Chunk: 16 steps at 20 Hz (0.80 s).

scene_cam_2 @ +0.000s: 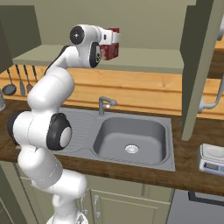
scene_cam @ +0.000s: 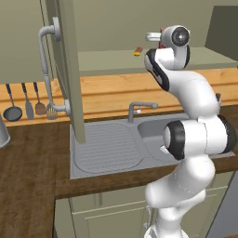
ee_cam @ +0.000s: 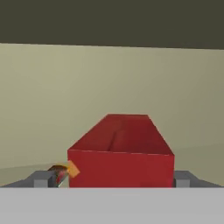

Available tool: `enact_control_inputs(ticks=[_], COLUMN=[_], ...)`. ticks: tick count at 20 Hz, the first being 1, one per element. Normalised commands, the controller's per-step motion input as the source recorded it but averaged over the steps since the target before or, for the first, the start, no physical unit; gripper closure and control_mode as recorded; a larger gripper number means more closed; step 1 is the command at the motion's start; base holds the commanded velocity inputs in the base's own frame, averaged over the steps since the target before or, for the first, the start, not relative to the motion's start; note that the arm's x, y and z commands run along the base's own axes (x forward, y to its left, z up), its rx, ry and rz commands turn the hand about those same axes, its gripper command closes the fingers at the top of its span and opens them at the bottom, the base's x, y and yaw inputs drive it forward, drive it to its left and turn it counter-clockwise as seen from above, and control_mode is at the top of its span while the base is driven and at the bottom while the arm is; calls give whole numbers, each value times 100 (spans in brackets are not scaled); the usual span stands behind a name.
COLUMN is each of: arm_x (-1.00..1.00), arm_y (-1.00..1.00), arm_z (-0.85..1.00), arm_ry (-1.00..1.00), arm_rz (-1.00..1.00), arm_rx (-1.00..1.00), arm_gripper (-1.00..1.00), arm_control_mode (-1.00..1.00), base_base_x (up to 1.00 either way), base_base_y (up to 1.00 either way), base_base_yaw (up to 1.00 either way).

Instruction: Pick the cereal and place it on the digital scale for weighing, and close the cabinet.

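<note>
Arm raised high, reaching into open cabinet (scene_cam_2: 199,65) above sink (scene_cam_2: 131,140). Gripper (ee_cam: 113,179) at cereal (ee_cam: 120,151), red box betw. the two grey fingertips (ee_cam: 41,178), one each side; jaws still open around box, with gap betw. left fingertip and box, so not gripped yet. In right base view cereal (scene_cam_2: 111,49) seen just past wrist, over cabinet shelf (scene_cam_2: 144,59); lifted or resting on shelf, can't tell. Small yellow-and-red item (ee_cam: 63,170) just left of box in hand view, also on shelf in left base view (scene_cam: 137,51). Cabinet doors swung open, curved bar handle (scene_cam: 46,69) on left door. Digital scale (scene_cam_2: 212,159) on wood counter (scene_cam_2: 192,175) right of sink, well apart from box. Faucet (scene_cam_2: 104,105) behind basin; utensils (scene_cam: 25,104) hung on wall at left.
</note>
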Motion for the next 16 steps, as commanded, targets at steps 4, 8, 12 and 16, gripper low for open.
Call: enact_control_inputs(ticks=[4, 8, 12, 16], arm_x=[24, 4, -18, -63], arm_y=[-8, -17, -6, -23], arm_z=[0, 0, 0, 13], arm_ry=[0, 0, -17, -38], arm_rz=[0, 0, 0, 0], arm_rx=[0, 0, 0, 6], arm_gripper=[100, 100, 100, 100], arm_control_mode=[-100, -100, -100, -100], base_base_x=[0, 0, 0, 0], base_base_y=[0, 0, 0, 0], base_base_yaw=[0, 0, 0, 0])
